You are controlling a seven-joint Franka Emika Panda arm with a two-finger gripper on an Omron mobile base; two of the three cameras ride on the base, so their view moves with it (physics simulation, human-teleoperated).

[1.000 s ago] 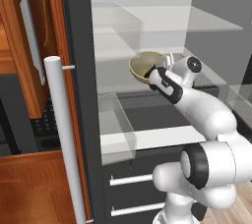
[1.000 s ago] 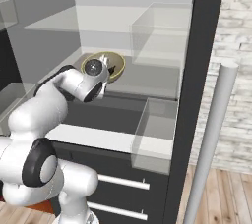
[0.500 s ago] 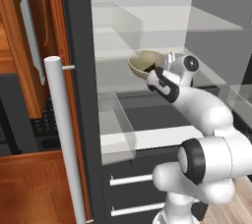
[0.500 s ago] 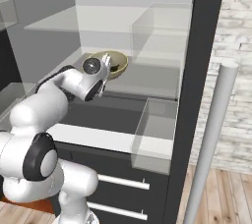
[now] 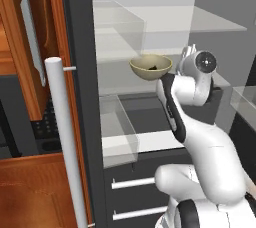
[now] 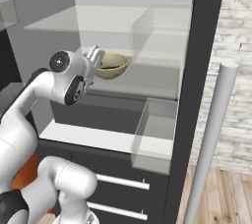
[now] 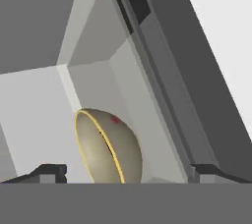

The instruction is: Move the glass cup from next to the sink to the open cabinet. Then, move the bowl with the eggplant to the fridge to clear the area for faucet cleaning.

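The olive-tan bowl rests on a glass shelf inside the open fridge. The dark eggplant lies inside it, below its rim. My gripper is open, just to the right of the bowl in the left base view, not touching it. In the hand view the bowl lies on its side to the camera, between my gripper's widely spread fingertips. The glass cup, the sink and the faucet are out of view.
The fridge door's thick grey bar handle stands close by. A clear bin sits below the bowl's shelf, with dark drawers underneath. A reddish-brown cabinet door with a silver bar handle is at the left.
The jaws have opened and let go of the bowl's rim. The hand has drawn back from the bowl, which stays on the shelf.
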